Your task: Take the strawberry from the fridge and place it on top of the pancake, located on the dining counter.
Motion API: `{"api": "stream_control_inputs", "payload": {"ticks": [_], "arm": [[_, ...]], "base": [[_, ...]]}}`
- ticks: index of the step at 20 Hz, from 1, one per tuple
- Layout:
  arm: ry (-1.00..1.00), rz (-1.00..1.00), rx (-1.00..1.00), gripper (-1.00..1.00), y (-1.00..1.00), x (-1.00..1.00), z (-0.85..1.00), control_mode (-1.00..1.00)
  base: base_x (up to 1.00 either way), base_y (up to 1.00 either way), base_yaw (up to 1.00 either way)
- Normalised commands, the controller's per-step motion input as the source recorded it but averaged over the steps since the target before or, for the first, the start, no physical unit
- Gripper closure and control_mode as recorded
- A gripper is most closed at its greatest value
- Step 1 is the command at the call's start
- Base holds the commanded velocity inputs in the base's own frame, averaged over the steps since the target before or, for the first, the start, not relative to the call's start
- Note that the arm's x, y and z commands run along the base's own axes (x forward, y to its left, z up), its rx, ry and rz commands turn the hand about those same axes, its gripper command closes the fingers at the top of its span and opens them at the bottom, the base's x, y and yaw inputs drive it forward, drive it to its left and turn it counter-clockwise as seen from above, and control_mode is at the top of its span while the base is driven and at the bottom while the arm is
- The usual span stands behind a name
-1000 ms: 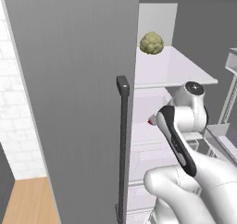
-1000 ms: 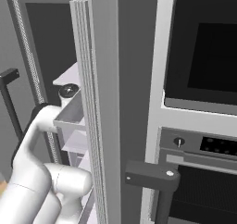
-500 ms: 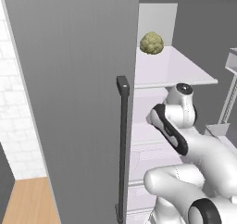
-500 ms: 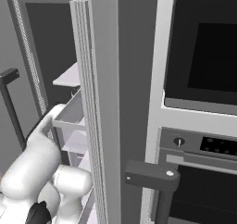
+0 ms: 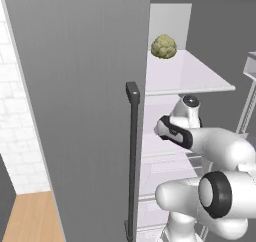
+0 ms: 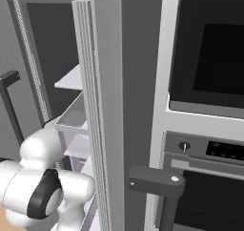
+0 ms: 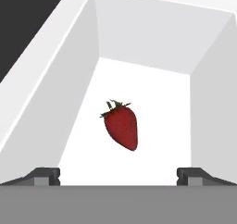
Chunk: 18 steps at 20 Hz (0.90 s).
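Note:
The strawberry (image 7: 121,126), dark red with a green cap, lies on the white floor of a fridge compartment, straight ahead of my gripper (image 7: 118,177). The two fingertips (image 7: 46,176) stand wide apart, short of the berry and touching nothing, so the gripper is open. In the left base view my arm (image 5: 200,136) reaches into the open fridge (image 5: 190,71) below its upper white shelf. The pancake and the dining counter are out of view.
The fridge's grey door (image 5: 75,101) stands open at the left, with its dark bar handle (image 5: 132,156). A lumpy pale-green ball (image 5: 163,46) sits on the upper shelf. White compartment walls (image 7: 55,102) flank the berry. A black-glass oven (image 6: 209,58) is to the right.
The hand has shifted a little left and deeper into the fridge, and the elbow has swung up into the left base view. The jaws stay wide apart.

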Motion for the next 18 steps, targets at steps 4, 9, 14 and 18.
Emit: {"api": "stream_control_inputs", "payload": {"ticks": [4, 9, 14, 18], "arm": [[0.00, 0.01, 0.00, -1.00, -0.01, 0.45, -0.40, -1.00], [0.00, 0.00, 0.00, -1.00, -0.01, 0.47, -0.12, -1.00], [0.00, 0.00, 0.00, -1.00, 0.00, 0.32, -0.25, -1.00], [0.01, 0.00, 0.00, -1.00, 0.00, 0.35, -0.33, -1.00]], "base": [[0.00, 0.00, 0.00], [0.00, 0.00, 0.00], [0.00, 0.00, 0.00], [0.00, 0.00, 0.00]]}}
